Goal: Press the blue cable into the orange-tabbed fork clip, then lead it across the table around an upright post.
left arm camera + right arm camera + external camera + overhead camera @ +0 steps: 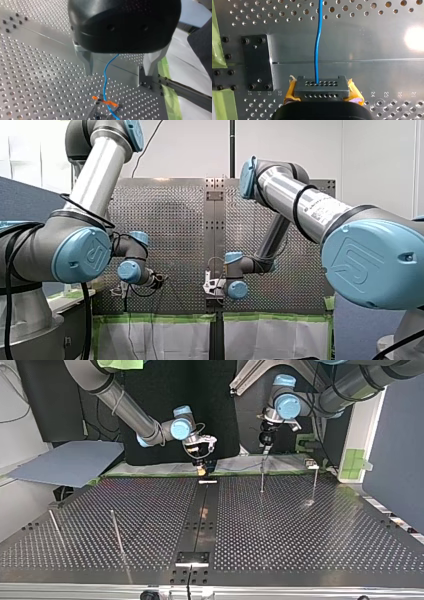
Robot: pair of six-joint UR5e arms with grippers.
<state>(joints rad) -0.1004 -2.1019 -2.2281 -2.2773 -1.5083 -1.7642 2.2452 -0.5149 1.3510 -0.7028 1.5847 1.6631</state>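
Note:
In the left wrist view my left gripper (pixel 118 76) is open, its metal fingers (pixel 88 62) wide apart just above the table. The blue cable (pixel 105 80) passes loosely between them and crosses the orange-tabbed fork clip (pixel 104 102) ahead of the gripper. I cannot tell whether the cable is seated in the clip. In the right wrist view my right gripper (pixel 322 94) is shut, its yellow pads (pixel 354 93) clamped on a dark perforated block (pixel 321 86). The blue cable (pixel 317 45) leaves that block straight ahead. At the table's far edge, my right gripper (pixel 202 462) and my left gripper (pixel 265 442) hang side by side.
Thin upright posts stand on the perforated table: one post (pixel 262 477) under my left gripper, another post (pixel 315 482) at the far right, a third post (pixel 116 532) at the near left. A dark centre strip (pixel 202 520) runs down the table. Green tape (pixel 168 87) lines its edge.

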